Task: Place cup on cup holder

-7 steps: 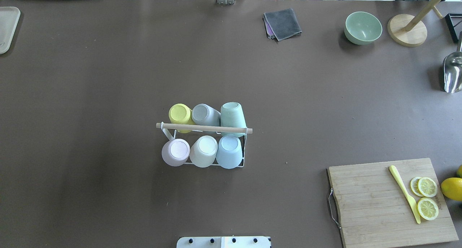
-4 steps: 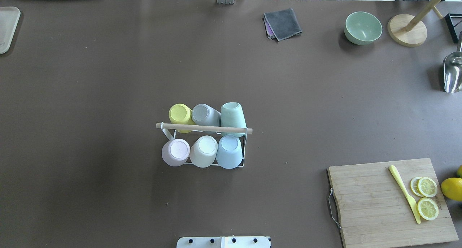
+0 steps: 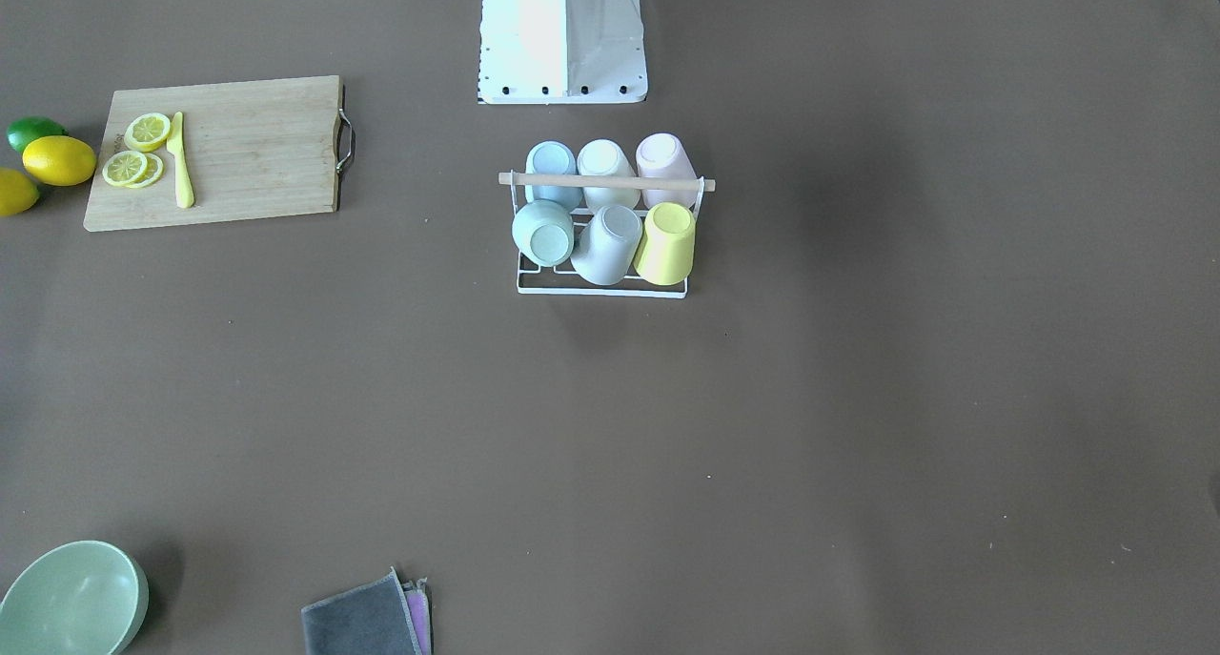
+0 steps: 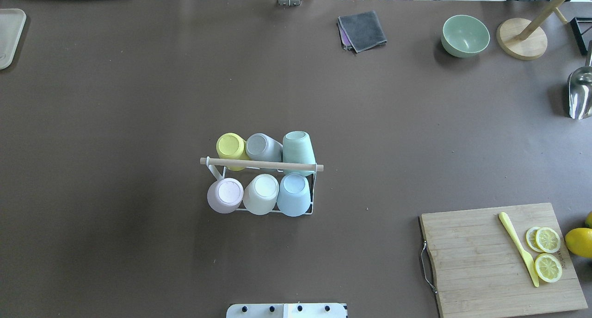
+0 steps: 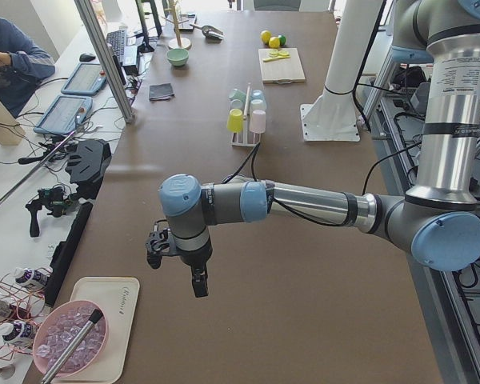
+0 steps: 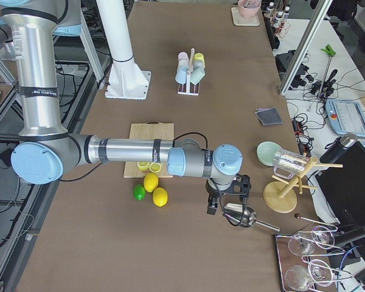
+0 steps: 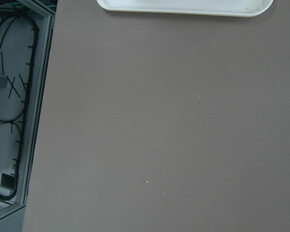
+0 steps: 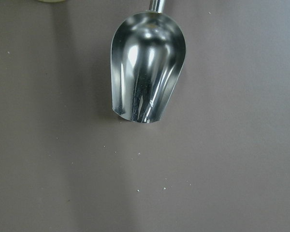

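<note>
Though illegible, print (image 4: 559,255) on the cutting board (image 4: 481,262), well apart from cup holder (image 4: 261,164)

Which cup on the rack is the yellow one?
The yellow cup, at the left end of the far row in the overhead view, beside the grey cup.

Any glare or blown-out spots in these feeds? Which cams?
Right wrist view: bright specular streaks on the metal scoop. Front-facing view: the white robot base is blown out. Overhead view: no glare, only a faint soft dark patch on the table left of the cup holder.
</note>
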You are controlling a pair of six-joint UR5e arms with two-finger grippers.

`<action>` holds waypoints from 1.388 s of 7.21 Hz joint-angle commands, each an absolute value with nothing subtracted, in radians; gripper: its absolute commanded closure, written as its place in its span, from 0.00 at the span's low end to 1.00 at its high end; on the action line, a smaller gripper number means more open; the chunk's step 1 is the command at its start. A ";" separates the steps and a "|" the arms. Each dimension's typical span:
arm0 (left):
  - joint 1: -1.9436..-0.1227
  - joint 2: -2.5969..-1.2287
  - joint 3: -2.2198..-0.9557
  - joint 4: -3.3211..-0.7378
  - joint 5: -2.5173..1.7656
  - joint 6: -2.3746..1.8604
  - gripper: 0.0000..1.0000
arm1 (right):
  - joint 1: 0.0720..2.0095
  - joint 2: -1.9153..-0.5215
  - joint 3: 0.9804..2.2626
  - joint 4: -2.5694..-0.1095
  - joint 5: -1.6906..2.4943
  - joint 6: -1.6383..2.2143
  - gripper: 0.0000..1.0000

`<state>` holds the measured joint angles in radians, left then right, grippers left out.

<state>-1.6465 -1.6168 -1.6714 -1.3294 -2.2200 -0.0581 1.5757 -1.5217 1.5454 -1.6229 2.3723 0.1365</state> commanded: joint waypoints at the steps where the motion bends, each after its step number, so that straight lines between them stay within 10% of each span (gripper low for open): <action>1: -1.649 -1.620 -1.674 -1.328 -2.264 -0.060 0.02 | 1.575 -1.520 1.543 -1.623 2.372 0.137 0.00; 10: -1.649 -1.634 -1.693 -1.325 -2.316 -0.100 0.02 | 1.560 -1.522 1.539 -1.623 2.372 0.137 0.00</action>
<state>-1.6487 -1.6334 -1.6847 -1.3279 -2.3156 -0.0996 1.5630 -1.5212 1.5389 -1.6228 2.3728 0.1365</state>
